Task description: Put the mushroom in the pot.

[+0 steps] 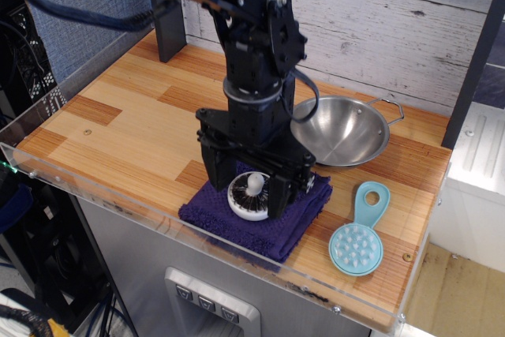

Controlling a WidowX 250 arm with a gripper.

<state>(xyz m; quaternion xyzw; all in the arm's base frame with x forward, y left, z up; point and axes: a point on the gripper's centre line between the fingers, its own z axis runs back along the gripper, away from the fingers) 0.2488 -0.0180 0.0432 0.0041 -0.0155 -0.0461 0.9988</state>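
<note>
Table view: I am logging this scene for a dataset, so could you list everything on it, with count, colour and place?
mushroom: one, white cap with dark gills and a white stem knob, upturned on the towel near the front edge.
towel: one, dark purple, folded, on the table front centre.
pot: one, shiny steel with wire loop handles, behind and right of the towel.
scrubber: one, light blue, round with a handle, on the table right of the towel.
table: one, striped wood with a clear rim.
end effector: one, black, fingers lowered on either side of the mushroom, jaws open around it.
</note>
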